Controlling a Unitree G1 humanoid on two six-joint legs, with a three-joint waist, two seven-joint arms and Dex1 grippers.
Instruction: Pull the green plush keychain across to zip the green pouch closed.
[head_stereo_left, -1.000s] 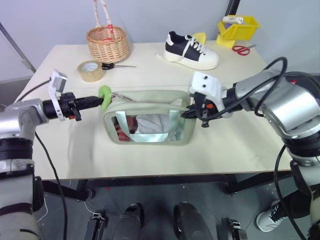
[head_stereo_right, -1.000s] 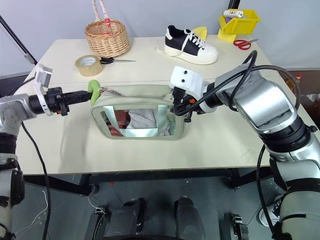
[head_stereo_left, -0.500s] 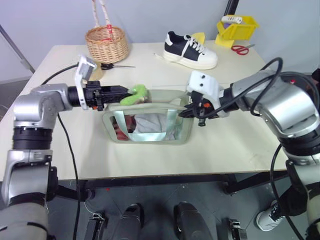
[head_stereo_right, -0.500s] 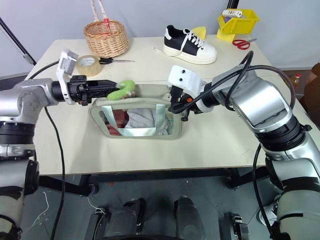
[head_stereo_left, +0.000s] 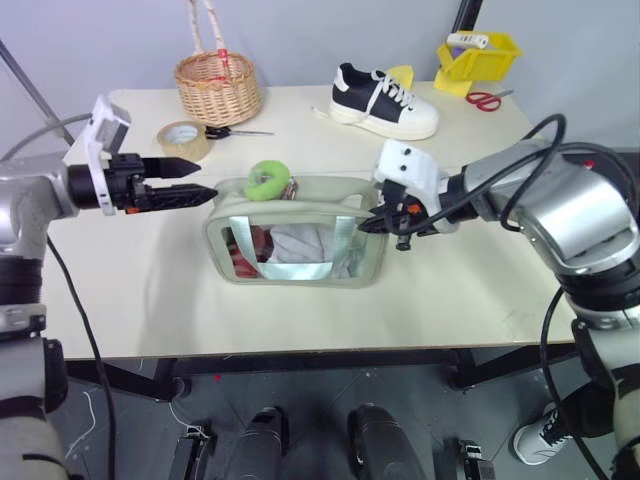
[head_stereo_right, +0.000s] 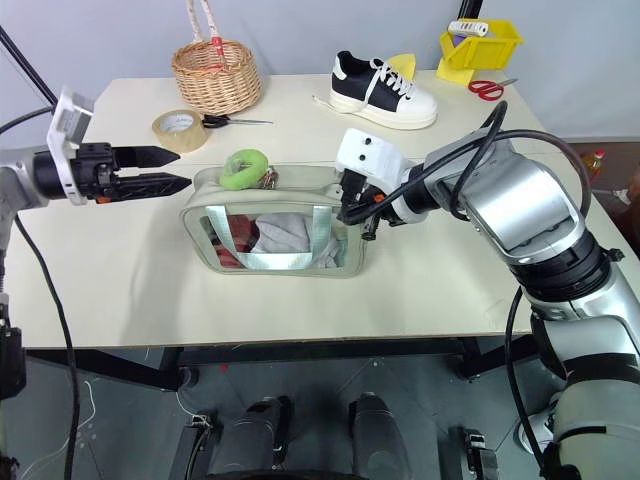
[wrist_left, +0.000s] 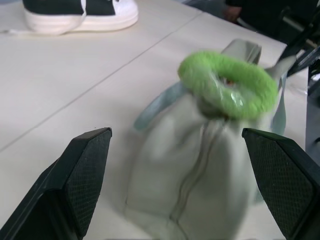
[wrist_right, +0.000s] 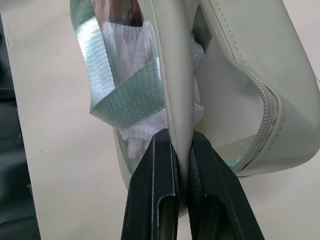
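Now green plush keychain near left claw — apart.

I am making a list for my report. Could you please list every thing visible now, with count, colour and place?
green pouch: one, pale sage green, table centre
green plush keychain: one, lime green, lying on the pouch top, near its left end
wicker basket: one, tan, back left
tape roll: one, brown, in front of the basket
black scissors: one, beside the tape
shoe: one, black and white, back centre
bin: one, yellow, back right
red scissors: one, beside the bin
table: one, cream
left gripper: fingers open, left of the pouch
right gripper: fingers shut on the pouch's right end
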